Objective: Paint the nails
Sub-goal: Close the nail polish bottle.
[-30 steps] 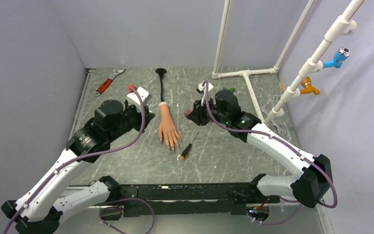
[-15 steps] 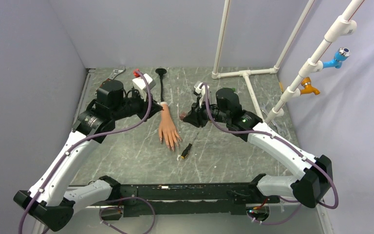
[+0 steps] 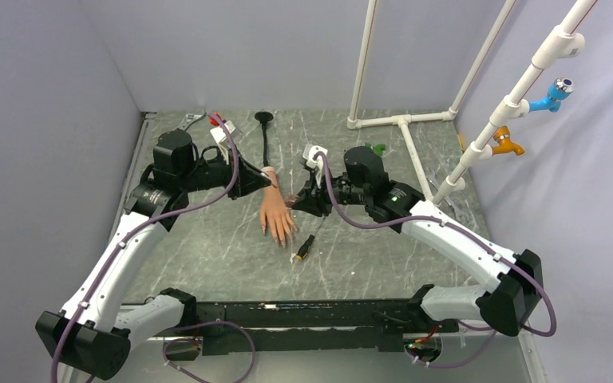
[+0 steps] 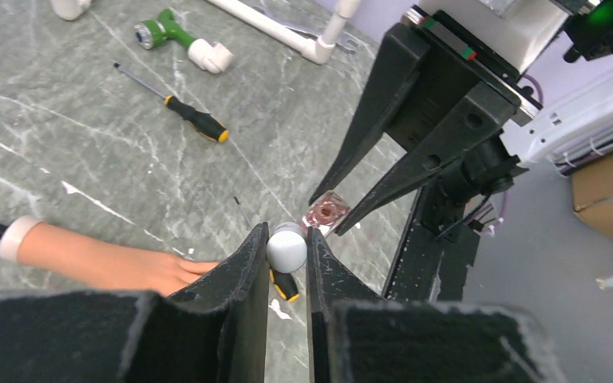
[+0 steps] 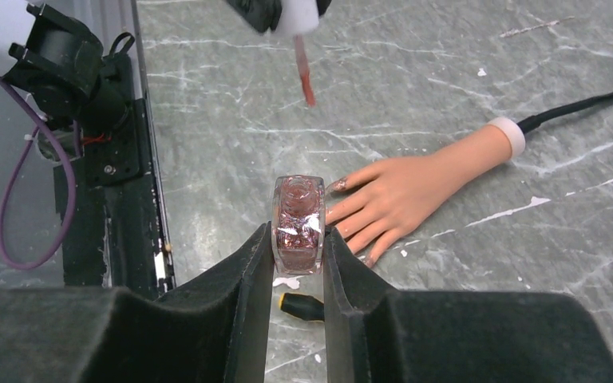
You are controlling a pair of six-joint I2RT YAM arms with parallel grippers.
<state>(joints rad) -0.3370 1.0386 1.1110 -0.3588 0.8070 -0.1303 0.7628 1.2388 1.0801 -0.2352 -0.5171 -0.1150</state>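
Shift inward over the last second: left tool (image 4: 286, 231) clamped on white round-capped brush (image 4: 286, 250), right tool (image 5: 298, 239) clamped on open glass bottle of pink polish (image 5: 298, 199), both now near peach rubber hand (image 3: 274, 209). Dark, glittery nails (image 3: 283, 238) seemingly already coated on grey marbled table (image 3: 207, 255); painting probably imminent

"What's lying around out there?"

"On my feed, a black screwdriver with a yellow end (image 4: 285, 286) lies on the marbled table (image 3: 207, 263) right under the left fingers (image 4: 249, 263). A second screwdriver (image 4: 197, 121) lies well beyond them, with a green-and-white pipe fitting (image 4: 177, 37) past it."

"Anything between the fingers?"

"I see a white cap (image 4: 286, 249) between the left fingers and an open bottle of pink polish (image 5: 297, 223) between the right fingers (image 5: 251, 267). Beyond those stands a white PVC pipe frame (image 3: 403, 121) with a blue tap (image 3: 553, 94) and an orange tap (image 3: 504, 144). A wrench head (image 3: 190, 120) shows well off from the left fingers."
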